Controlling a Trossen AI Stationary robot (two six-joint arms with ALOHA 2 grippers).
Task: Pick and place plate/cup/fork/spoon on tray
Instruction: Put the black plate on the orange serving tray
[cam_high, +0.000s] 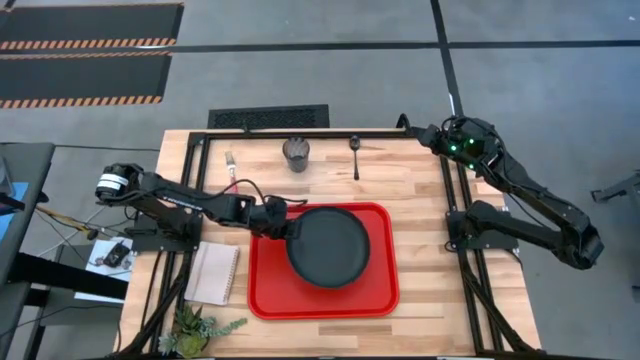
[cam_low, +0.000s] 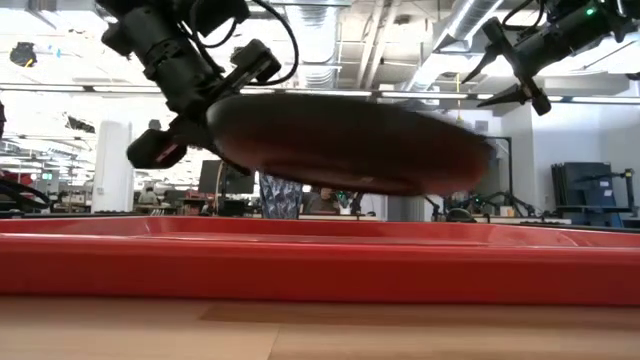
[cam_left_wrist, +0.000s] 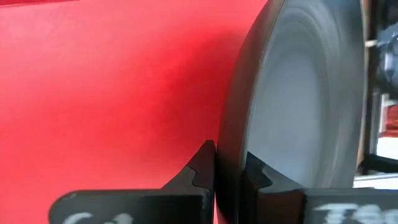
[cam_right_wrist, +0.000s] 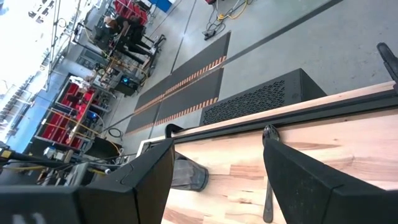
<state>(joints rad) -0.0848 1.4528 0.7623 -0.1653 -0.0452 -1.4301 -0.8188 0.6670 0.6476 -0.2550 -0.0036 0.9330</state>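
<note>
Left gripper (cam_high: 283, 228) clamped on plate (cam_high: 330, 246) rim, plate held tilted above tray (cam_high: 268, 290). Right gripper (cam_low: 512, 68) splayed, raised over table's far right corner.

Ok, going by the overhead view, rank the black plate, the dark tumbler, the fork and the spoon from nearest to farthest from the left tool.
1. Round matte black plate: clamped in the left tool, over the red tray.
2. Dark translucent tumbler: far edge, middle.
3. Red-handled fork: far edge, left; close to the tumbler's distance.
4. Slim dark spoon: far edge, right.
</note>
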